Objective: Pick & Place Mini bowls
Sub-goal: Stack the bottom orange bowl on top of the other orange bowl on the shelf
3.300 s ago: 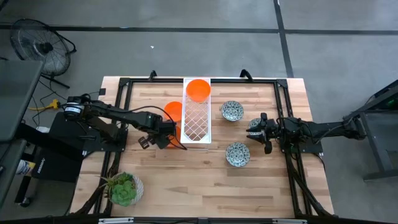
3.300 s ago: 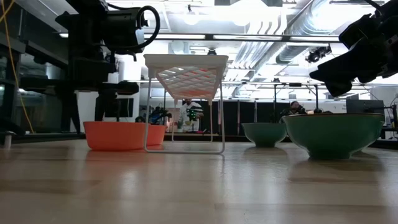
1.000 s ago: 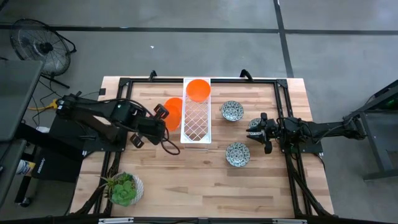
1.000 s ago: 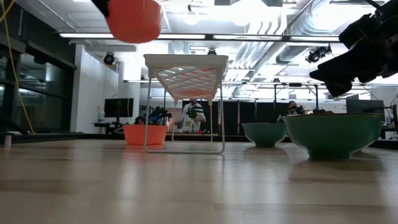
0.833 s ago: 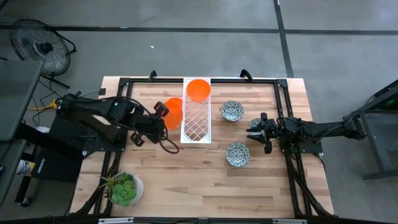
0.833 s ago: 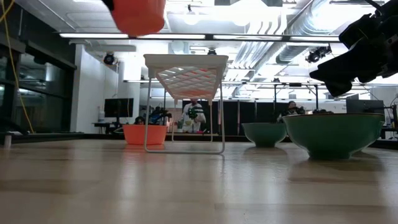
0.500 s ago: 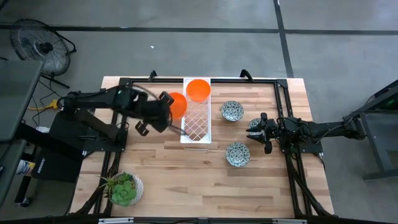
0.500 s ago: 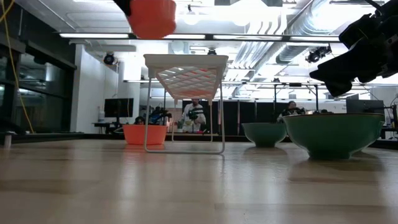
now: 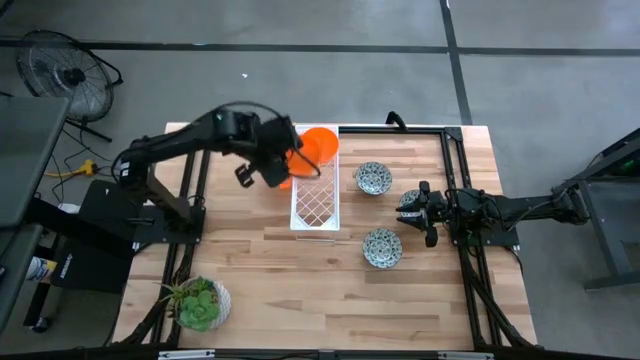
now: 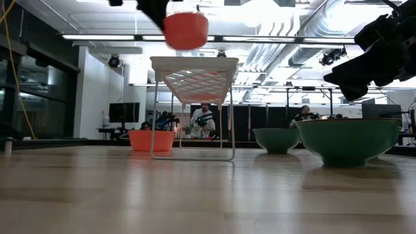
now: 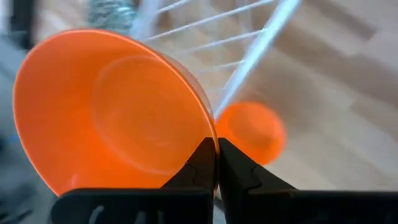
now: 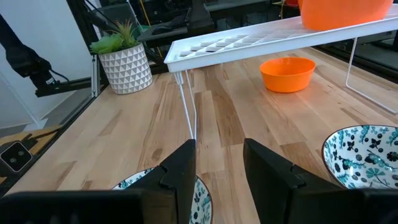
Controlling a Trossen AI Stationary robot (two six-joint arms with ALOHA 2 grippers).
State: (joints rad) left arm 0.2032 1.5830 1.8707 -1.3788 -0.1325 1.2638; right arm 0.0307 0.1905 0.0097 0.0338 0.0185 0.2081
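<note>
Orange mini bowl (image 11: 106,112) pinched in L gripper (image 11: 216,163) (rim), above rack (image 9: 314,192).

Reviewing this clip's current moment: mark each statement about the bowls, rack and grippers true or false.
1. The left gripper is shut on an orange bowl, held in the air. True.
2. An orange bowl on the rack sits on the white wire rack. True.
3. The right gripper holds a patterned bowl. False: it is open and empty, between the two patterned bowls.
4. The potted plant stands on the rack. False: it stands on the table, at a corner.
5. Another orange bowl rests on the table beside the rack. True.
</note>
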